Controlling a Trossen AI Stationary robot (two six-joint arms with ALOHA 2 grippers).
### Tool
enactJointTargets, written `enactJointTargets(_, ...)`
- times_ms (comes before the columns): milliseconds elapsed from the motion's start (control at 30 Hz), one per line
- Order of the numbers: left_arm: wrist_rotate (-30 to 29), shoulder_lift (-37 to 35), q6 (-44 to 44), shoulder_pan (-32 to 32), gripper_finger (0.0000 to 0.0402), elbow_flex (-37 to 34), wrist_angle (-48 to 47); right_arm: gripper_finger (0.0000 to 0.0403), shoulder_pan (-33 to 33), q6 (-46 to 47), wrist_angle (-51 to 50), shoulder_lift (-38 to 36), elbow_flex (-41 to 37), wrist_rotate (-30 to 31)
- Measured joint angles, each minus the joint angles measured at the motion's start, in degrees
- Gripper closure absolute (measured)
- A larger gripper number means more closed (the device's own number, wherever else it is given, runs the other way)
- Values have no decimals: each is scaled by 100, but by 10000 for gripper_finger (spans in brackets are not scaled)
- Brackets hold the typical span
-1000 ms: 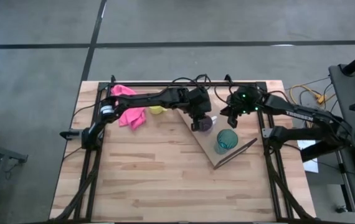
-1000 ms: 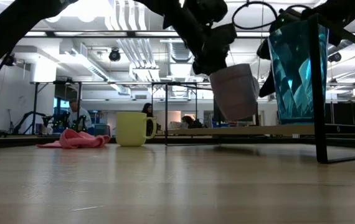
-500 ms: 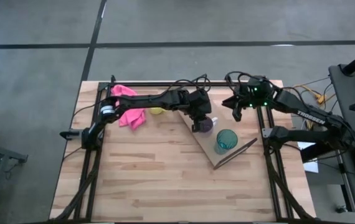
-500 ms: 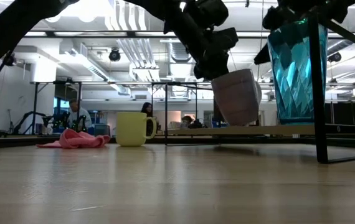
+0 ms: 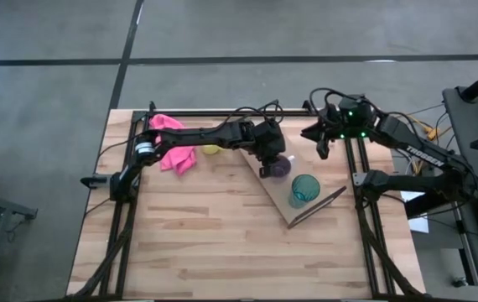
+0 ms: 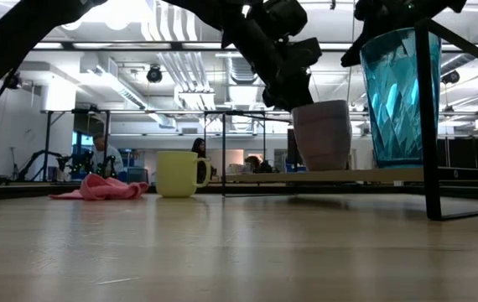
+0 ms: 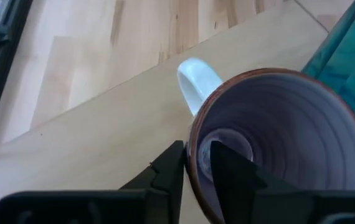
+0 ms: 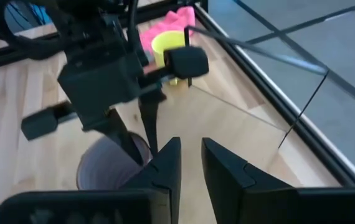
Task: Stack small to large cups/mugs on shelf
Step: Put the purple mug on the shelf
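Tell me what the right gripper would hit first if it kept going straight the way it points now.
Probably the purple mug or the left gripper opening around its rim: both sit just beyond the right gripper in its wrist view, on the shelf. Depth is unclear, so which comes first cannot be told.

2 dark arms of jointed black segments, black cables looped along them; the right arm (image 5: 407,147) carries white lettering and green lights by its wrist, the left arm (image 5: 205,134) a pale band

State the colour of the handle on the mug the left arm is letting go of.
White; the handle of the purple mug shows best in the left wrist view.
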Motion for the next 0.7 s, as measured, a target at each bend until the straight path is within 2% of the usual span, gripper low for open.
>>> enactJointTargets(700,-21,0,-3,4,334,-330,869,344,-2,-44,-260,1,611,0)
